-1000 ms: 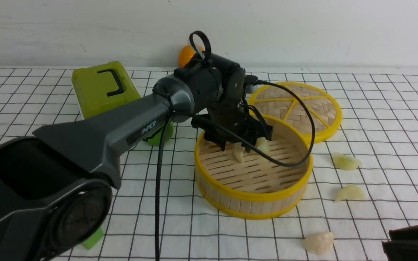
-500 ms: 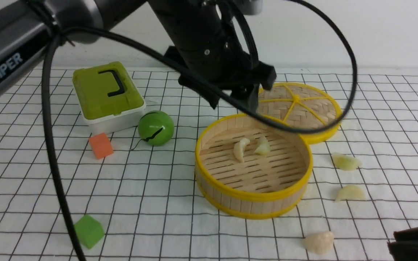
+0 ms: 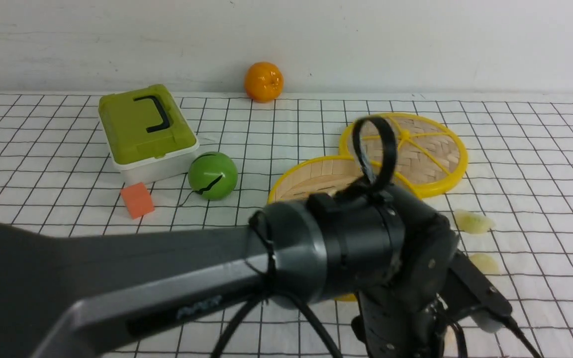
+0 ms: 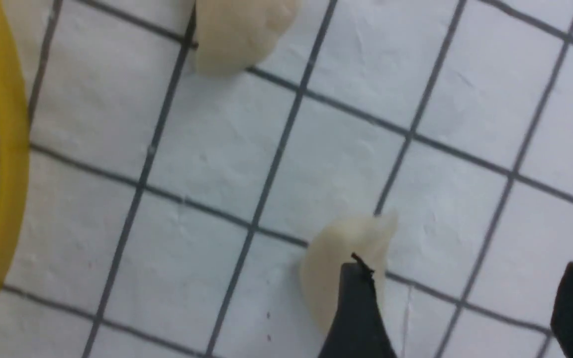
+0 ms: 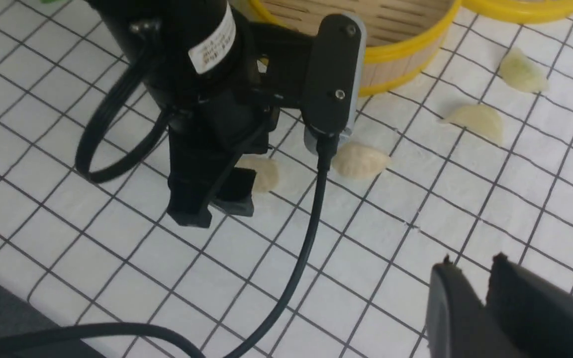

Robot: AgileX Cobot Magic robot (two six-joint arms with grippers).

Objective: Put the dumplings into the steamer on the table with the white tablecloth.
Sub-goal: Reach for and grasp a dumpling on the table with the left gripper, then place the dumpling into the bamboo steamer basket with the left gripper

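Note:
The steamer (image 3: 311, 175) stands mid-table on the white tablecloth (image 3: 540, 164); my left arm hides most of it and its inside. Four dumplings lie on the cloth by its front right: (image 5: 264, 171), (image 5: 358, 160), (image 5: 478, 121), (image 5: 523, 74). My left gripper (image 4: 468, 283) is open low over the cloth with only bare cloth between its fingers. One fingertip (image 4: 356, 308) overlaps the edge of a dumpling (image 4: 331, 263), and another dumpling (image 4: 239, 30) lies beyond it. My right gripper (image 5: 470, 266) hovers nearby, slightly open and empty.
The flat woven lid (image 3: 430, 149) leans behind the steamer. A green lidded box (image 3: 144, 129), a green ball (image 3: 213, 175), an orange cube (image 3: 137, 200) and an orange (image 3: 263, 81) sit to the left and back. The left arm's cable (image 5: 296, 258) trails over the cloth.
My left arm rose from inside the steamer, leaving two dumplings there, then swung down to the cloth at the steamer's front right. The right gripper's dark corner has left the front view.

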